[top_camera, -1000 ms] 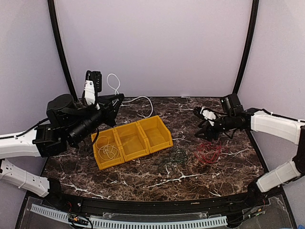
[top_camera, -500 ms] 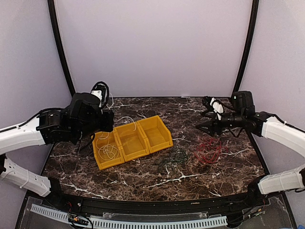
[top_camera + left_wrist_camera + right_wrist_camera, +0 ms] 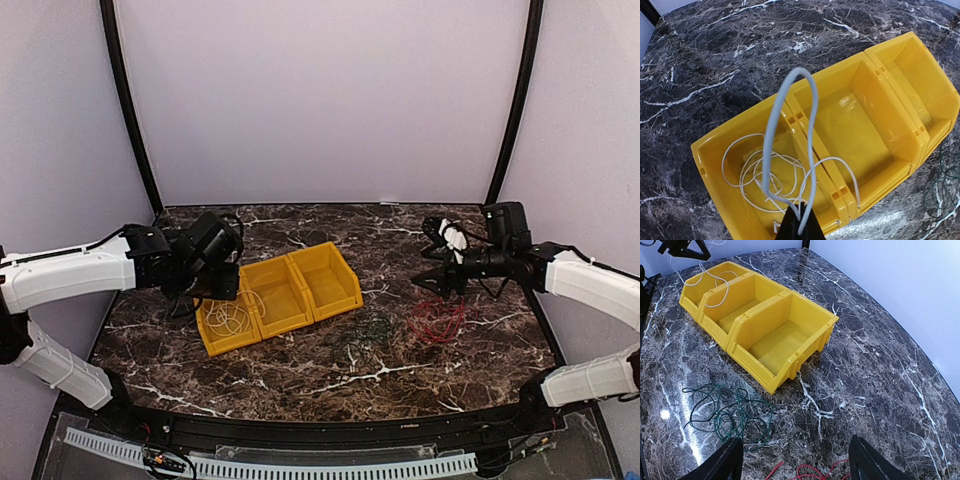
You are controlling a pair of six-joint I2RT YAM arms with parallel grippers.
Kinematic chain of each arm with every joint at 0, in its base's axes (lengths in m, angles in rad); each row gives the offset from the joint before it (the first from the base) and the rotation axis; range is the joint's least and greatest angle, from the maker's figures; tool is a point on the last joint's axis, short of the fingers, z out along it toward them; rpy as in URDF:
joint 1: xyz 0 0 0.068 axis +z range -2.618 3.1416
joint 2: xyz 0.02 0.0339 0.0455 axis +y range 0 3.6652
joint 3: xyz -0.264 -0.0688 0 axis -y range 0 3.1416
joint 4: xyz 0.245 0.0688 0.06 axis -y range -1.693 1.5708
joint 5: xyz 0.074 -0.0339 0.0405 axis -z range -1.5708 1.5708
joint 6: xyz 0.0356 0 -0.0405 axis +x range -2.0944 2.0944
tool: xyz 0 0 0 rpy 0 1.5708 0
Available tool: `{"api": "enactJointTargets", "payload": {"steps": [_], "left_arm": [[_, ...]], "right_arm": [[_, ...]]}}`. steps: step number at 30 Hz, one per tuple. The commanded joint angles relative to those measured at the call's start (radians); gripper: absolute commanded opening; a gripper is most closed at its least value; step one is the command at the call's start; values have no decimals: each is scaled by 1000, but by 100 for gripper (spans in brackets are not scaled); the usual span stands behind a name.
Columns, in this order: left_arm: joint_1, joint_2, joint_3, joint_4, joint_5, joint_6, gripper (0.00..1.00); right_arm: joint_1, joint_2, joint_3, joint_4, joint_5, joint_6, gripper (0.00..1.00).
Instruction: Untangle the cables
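The left gripper (image 3: 801, 222) is pinched fully closed on the white cable (image 3: 771, 131), which rises from the jaws in a tall narrow loop toward the wrist camera. Directly below the gripper, the rest of that cable lies as a loose coil in the end compartment of a row of three yellow bins (image 3: 875, 60), with one strand draped over the divider into the middle compartment. The other two compartments stretch away from this gripper toward the right arm.

The right gripper (image 3: 795, 462) stands wide open with nothing between its fingers (image 3: 722, 462), hanging well above the marble table (image 3: 875, 355). The red cable (image 3: 437, 320) lies under and slightly nearer than the fingertips; they do not touch it. Just beyond the left finger sits the dark green cable (image 3: 730, 412) (a separate scribbly heap, apart from the red), and past that the bins.
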Motion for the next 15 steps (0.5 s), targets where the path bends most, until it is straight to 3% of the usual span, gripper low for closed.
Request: {"api": "enactJointTargets", "payload": {"steps": [1, 9, 15], "left_arm": [[8, -38, 37, -139, -58, -21, 0], [28, -201, 35, -196, -95, 23, 0], [60, -150, 34, -256, -48, 20, 0]], "right_arm": [[-10, -20, 1, 36, -16, -19, 74], [-10, -7, 8, 24, -34, -28, 74], [-10, -4, 7, 18, -34, -33, 75]]}}
